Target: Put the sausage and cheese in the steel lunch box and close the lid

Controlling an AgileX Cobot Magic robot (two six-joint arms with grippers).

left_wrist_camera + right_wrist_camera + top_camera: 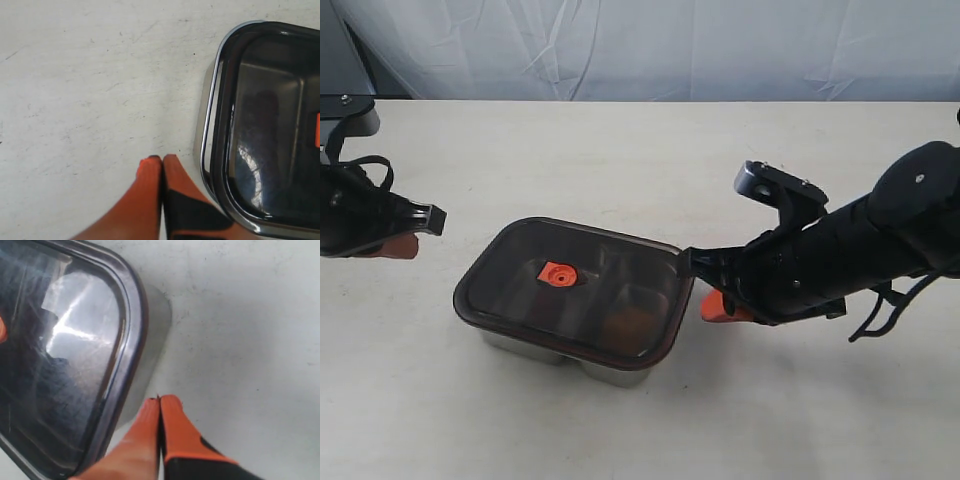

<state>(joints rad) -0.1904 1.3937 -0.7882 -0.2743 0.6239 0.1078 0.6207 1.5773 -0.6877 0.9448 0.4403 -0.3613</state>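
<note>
The left hand (pixel 161 159) and right hand (pixel 159 400) hang clenched (both empty) flanking the lid (pixel 520 275).

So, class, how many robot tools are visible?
2: the left tool off one end of the lunch box, the right tool close by the opposite end. None hidden.

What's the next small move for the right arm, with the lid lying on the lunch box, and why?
Probably raise the shut right gripper onto the nearest edge of the lid and press down gently. The lid covers the steel lunch box, with the cheese showing through, but whether it is fully seated isn't clear, and that gripper sits right beside it.
</note>
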